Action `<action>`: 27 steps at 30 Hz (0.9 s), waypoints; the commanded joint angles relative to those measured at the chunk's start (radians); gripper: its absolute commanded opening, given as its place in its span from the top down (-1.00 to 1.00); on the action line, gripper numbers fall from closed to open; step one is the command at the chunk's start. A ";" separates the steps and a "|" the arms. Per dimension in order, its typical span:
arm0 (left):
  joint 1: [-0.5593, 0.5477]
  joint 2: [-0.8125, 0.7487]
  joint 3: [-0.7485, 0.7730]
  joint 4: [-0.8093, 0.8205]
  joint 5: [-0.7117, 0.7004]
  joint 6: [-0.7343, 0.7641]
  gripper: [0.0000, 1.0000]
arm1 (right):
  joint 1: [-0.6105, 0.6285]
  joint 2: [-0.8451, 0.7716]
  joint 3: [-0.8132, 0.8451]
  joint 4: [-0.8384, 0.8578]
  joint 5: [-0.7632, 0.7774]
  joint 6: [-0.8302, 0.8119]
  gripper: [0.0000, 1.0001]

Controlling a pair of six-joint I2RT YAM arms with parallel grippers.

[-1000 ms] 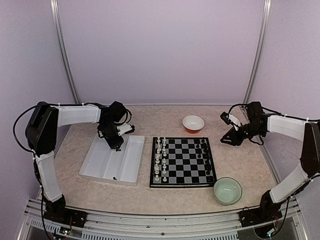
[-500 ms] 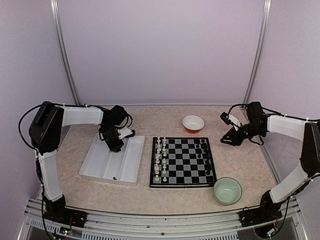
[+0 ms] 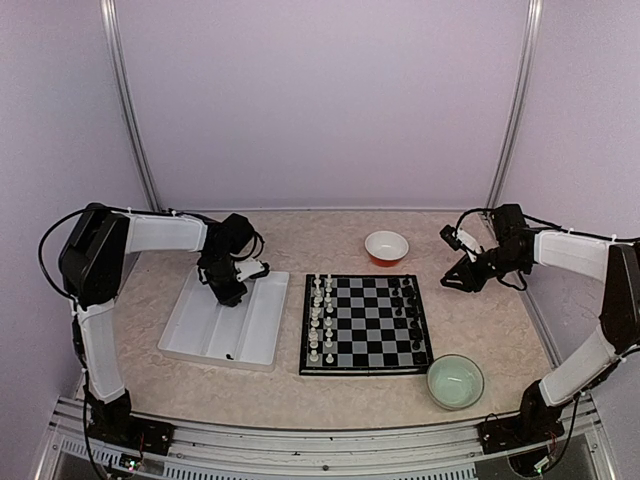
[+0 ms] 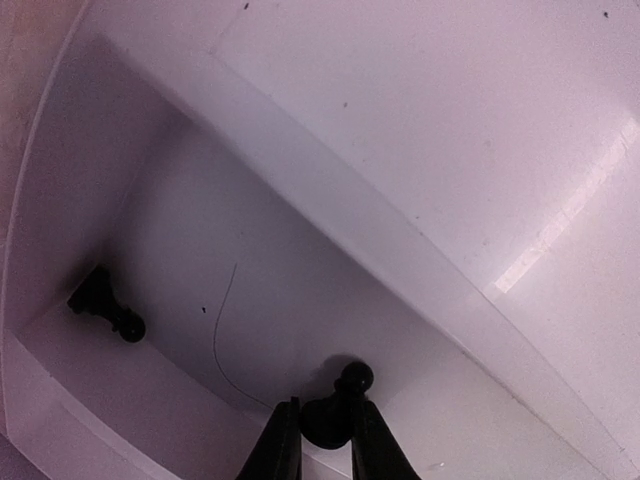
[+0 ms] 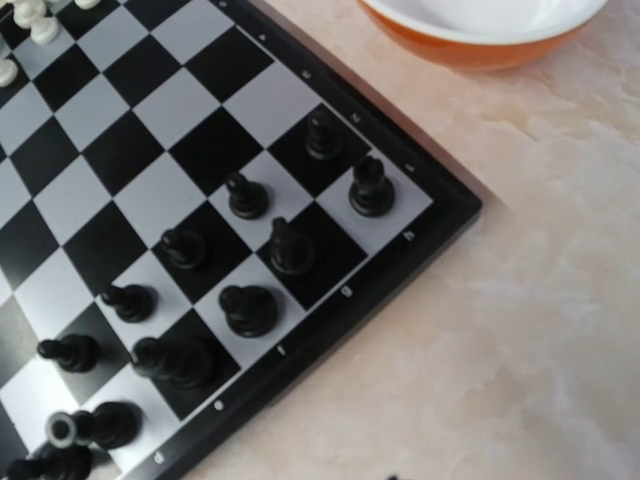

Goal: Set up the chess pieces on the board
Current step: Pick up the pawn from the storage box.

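The board (image 3: 365, 322) lies mid-table, with white chess pieces (image 3: 320, 320) in its two left columns and black chess pieces (image 3: 408, 308) on its right side. My left gripper (image 3: 228, 290) reaches down into the white tray (image 3: 190, 330). In the left wrist view its fingers (image 4: 281, 445) are on both sides of a black pawn (image 4: 352, 382), and the left gripper (image 4: 323, 418) is still closing on it. A second black piece (image 4: 108, 305) lies on its side in the same compartment. My right gripper (image 3: 458, 278) hovers right of the board. Its wrist view shows black pieces (image 5: 290, 250) on the board's corner (image 5: 440, 215), its fingers almost out of frame.
An orange bowl (image 3: 386, 247) sits behind the board, also at the top of the right wrist view (image 5: 480, 45). A pale green bowl (image 3: 455, 381) stands near the board's front right corner. A raised divider (image 4: 330, 200) splits the tray's compartments.
The left arm has shifted slightly over the tray and its fingers have closed in on the black pawn. The right arm has not moved.
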 commanded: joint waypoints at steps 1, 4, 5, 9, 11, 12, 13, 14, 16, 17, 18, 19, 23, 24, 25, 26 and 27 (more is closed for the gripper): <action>-0.017 0.062 0.023 -0.025 0.007 -0.026 0.65 | -0.006 0.001 0.001 -0.010 -0.016 -0.006 0.44; -0.023 0.062 0.049 -0.039 0.004 -0.059 0.71 | -0.005 -0.006 0.004 -0.013 -0.022 -0.005 0.44; -0.024 0.053 0.052 -0.042 0.005 -0.072 0.72 | -0.005 -0.008 0.008 -0.016 -0.030 -0.004 0.44; -0.024 -0.047 0.037 -0.046 0.001 -0.113 0.74 | -0.004 -0.030 0.036 -0.027 -0.093 0.004 0.44; -0.026 -0.137 0.027 -0.051 0.001 -0.146 0.75 | -0.001 -0.033 0.063 -0.034 -0.138 0.011 0.44; -0.028 -0.166 0.021 -0.054 0.004 -0.160 0.75 | 0.005 -0.030 0.083 -0.042 -0.162 0.013 0.44; -0.032 -0.212 0.016 -0.058 0.008 -0.174 0.75 | 0.015 -0.024 0.107 -0.052 -0.179 0.014 0.44; -0.040 -0.239 0.007 -0.055 0.014 -0.188 0.76 | 0.028 -0.015 0.144 -0.062 -0.192 0.018 0.44; -0.071 -0.301 -0.012 -0.032 0.032 -0.222 0.77 | 0.069 0.011 0.210 -0.084 -0.212 0.026 0.44; -0.079 -0.343 -0.022 -0.009 0.053 -0.244 0.77 | 0.094 0.020 0.244 -0.091 -0.217 0.031 0.44; -0.097 -0.376 -0.032 0.018 0.092 -0.266 0.77 | 0.121 0.037 0.276 -0.097 -0.221 0.040 0.44; -0.114 -0.398 -0.048 0.057 0.149 -0.284 0.78 | 0.149 0.051 0.307 -0.098 -0.228 0.048 0.44; -0.189 -0.493 -0.115 0.263 0.300 -0.373 0.76 | 0.274 0.127 0.427 -0.095 -0.277 0.096 0.44; -0.205 -0.498 -0.125 0.299 0.319 -0.388 0.77 | 0.298 0.147 0.450 -0.091 -0.290 0.113 0.44; -0.217 -0.502 -0.130 0.328 0.332 -0.401 0.77 | 0.318 0.173 0.474 -0.090 -0.300 0.128 0.45; -0.226 -0.501 -0.131 0.346 0.351 -0.412 0.76 | 0.337 0.196 0.496 -0.093 -0.312 0.143 0.45; -0.231 -0.493 -0.127 0.359 0.368 -0.421 0.76 | 0.354 0.217 0.522 -0.101 -0.323 0.146 0.45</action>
